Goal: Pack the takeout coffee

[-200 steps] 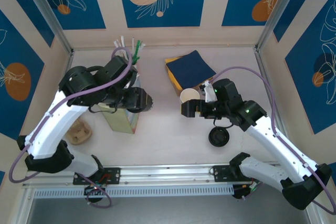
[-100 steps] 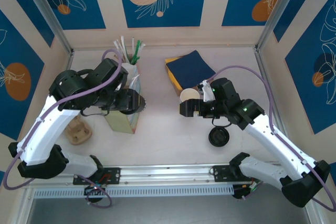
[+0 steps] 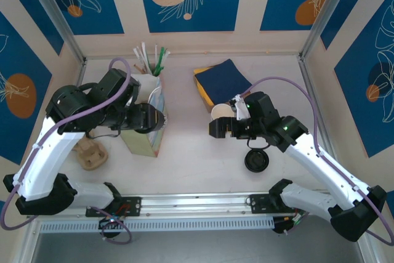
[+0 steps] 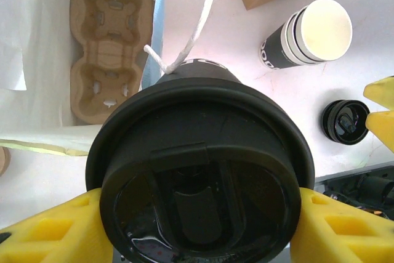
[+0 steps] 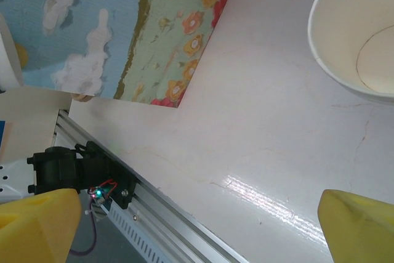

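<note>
"Black lid square to the left wrist camera. Why was the takeout coffee (image 4: 200,183) held like that?"

"The left gripper (image 4: 198,229) had it by the sides, just under the lid's rim, with a yellow pad (image 4: 49,229) on each flank and the jaws partly spread, clamped on the cup. A side grip kept it upright, and I judged it was meant to go lid-up into the paper bag (image 4: 37,35)."

"Where was the cup against the bag?"

"Off the table (image 3: 203,164), high at the bag's right rim. Whether it hung wholly over the open mouth I could not tell. Down inside, a cardboard carrier (image 4: 111,60) appeared to lie on the bag's floor, probably the seat for the cup."

"Room to lower it?"

"Tight on one side. The right rim ran under the cup's edge, and the white cord handle (image 4: 197,29) curled up to the cup's far side, touching or nearly so. That loop could snag. The left wall stood farther off, so I would have shifted that way first."

"And the other arm?"

"The right gripper (image 5: 197,226) hung over bare table, jaws spread wide and empty, near the striped cup (image 4: 308,35). The loose lid (image 4: 346,121) lay apart from it, toward the base rail. Both sat well right of the bag, so nothing there crowded the descent."
</note>
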